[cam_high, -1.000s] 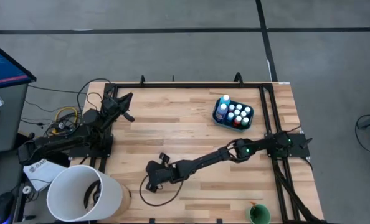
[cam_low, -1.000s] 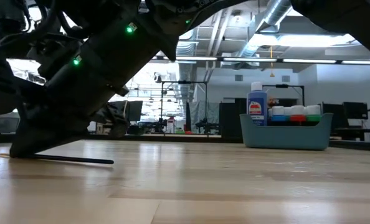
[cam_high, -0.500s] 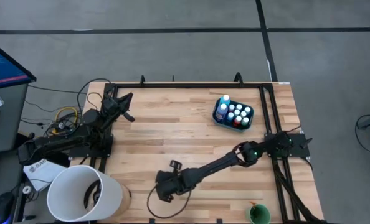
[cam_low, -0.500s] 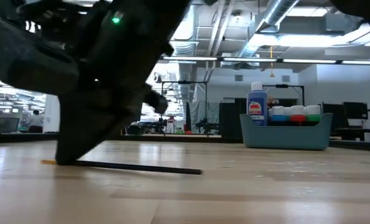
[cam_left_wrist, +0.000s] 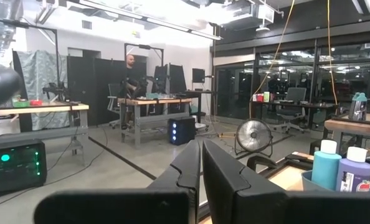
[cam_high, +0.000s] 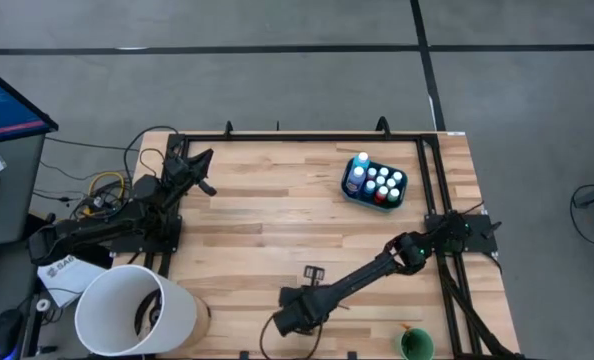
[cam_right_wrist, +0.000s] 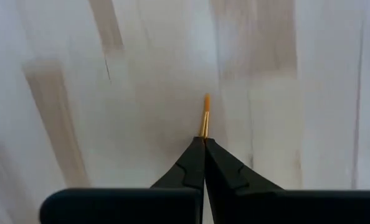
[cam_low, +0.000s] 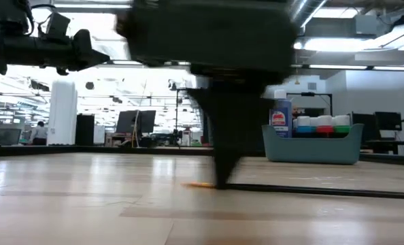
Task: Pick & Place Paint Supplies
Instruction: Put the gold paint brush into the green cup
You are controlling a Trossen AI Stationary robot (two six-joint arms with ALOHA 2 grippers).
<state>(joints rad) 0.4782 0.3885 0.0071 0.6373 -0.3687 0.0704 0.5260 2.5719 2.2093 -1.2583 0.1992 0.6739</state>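
Note:
A thin dark brush (cam_low: 311,190) with an orange tip (cam_right_wrist: 205,115) lies low on the wood table near its near edge. My right gripper (cam_high: 295,318) (cam_low: 222,182) stands over the tip end, shut on the brush (cam_right_wrist: 204,142). The teal tub (cam_high: 374,184) sits toward the table's far right and holds white-capped paint bottles, with a taller blue one (cam_low: 280,117) at its left end. My left gripper (cam_high: 205,170) is parked at the table's far left with its fingers shut (cam_left_wrist: 201,149). My right gripper pinches the brush between its two fingertips, just behind the orange tip (cam_right_wrist: 205,127), which sticks out past them. The fingers (cam_low: 224,156) come from above, pointing down, across the brush. The dark handle (cam_low: 338,192) stretches along the table toward its right edge.
A big white bucket (cam_high: 137,310) stands at the near left corner, and a green cup (cam_high: 415,345) sits at the near right edge. A black cable loop (cam_high: 277,335) hangs by the right gripper. Bare wood (cam_high: 277,215) spreads across the middle of the table.
My right gripper has travelled from left of centre toward the table's right and near edge, staying shut. It has dragged the brush along the table, handle leading and tip end trailing under the fingers.

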